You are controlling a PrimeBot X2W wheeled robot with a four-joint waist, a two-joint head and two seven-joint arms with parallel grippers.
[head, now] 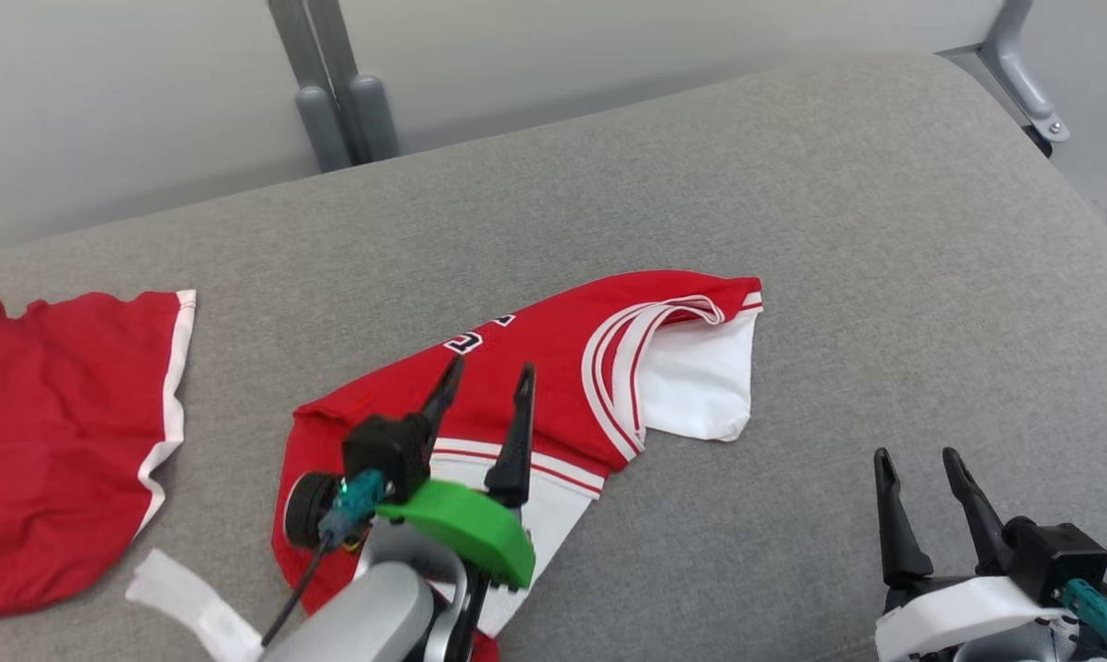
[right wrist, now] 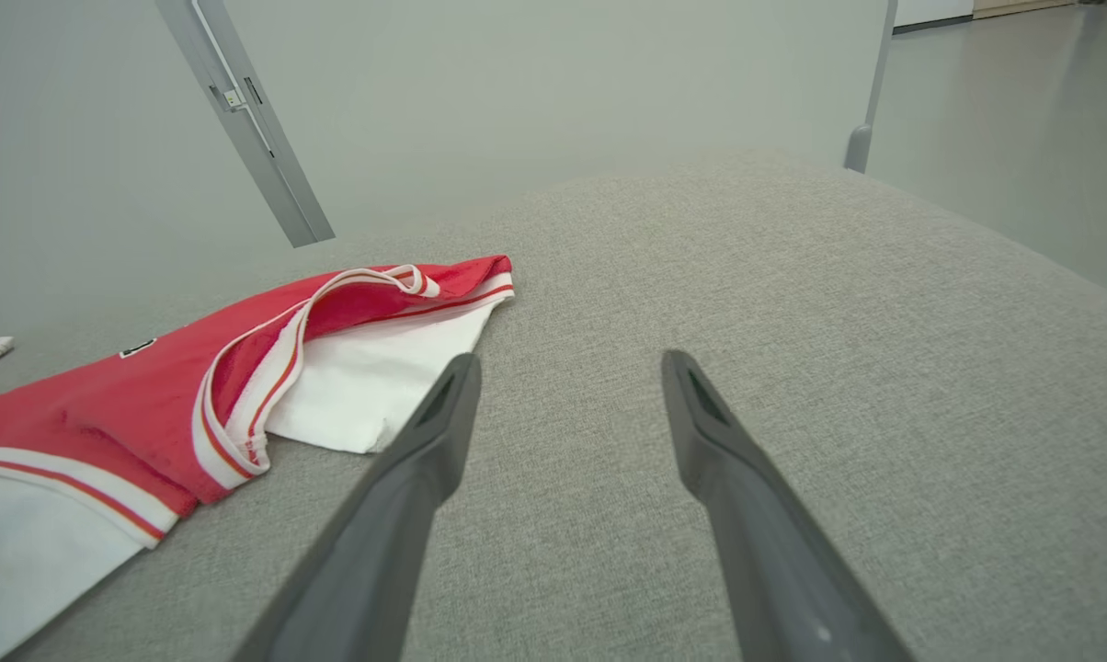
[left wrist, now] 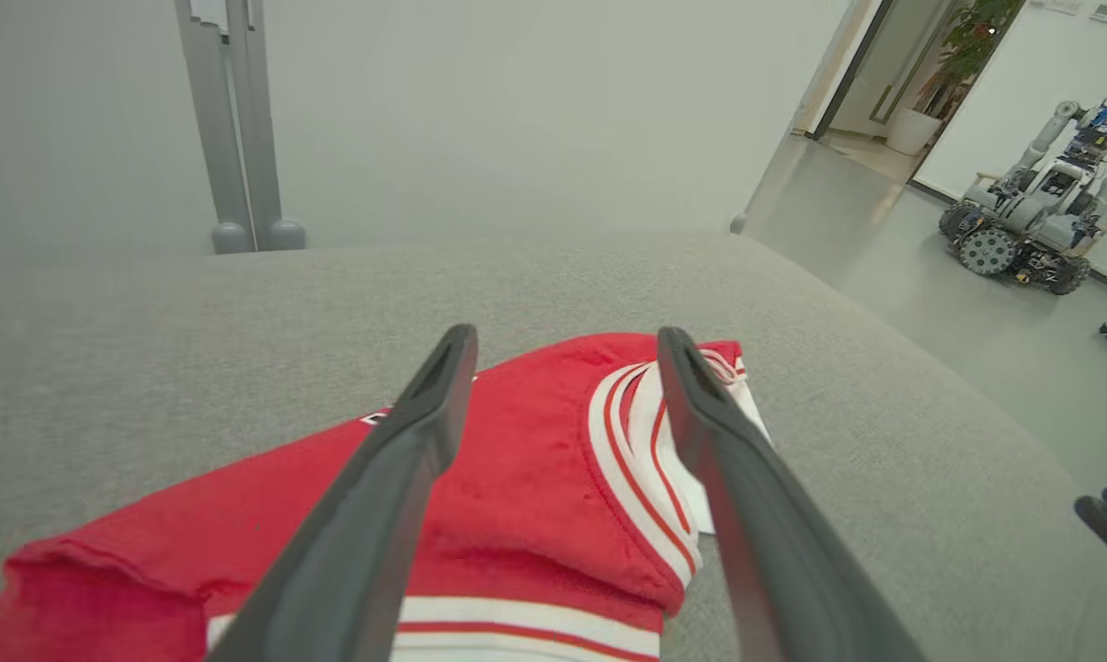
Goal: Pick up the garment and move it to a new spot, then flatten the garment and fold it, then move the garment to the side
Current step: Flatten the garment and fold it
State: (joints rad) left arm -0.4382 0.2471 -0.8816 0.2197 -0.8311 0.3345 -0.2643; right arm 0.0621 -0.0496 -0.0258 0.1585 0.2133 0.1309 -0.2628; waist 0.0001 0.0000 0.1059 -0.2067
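left gripper [head: 489,368] spread over garment [head: 563,349], right gripper [head: 917,455] spread at 4 o'clock; shallow pinch may grab 1 layer

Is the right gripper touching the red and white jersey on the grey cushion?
Apart. The head view shows a strip of bare grey cushion between the open right gripper and the nearest white edge of the jersey.
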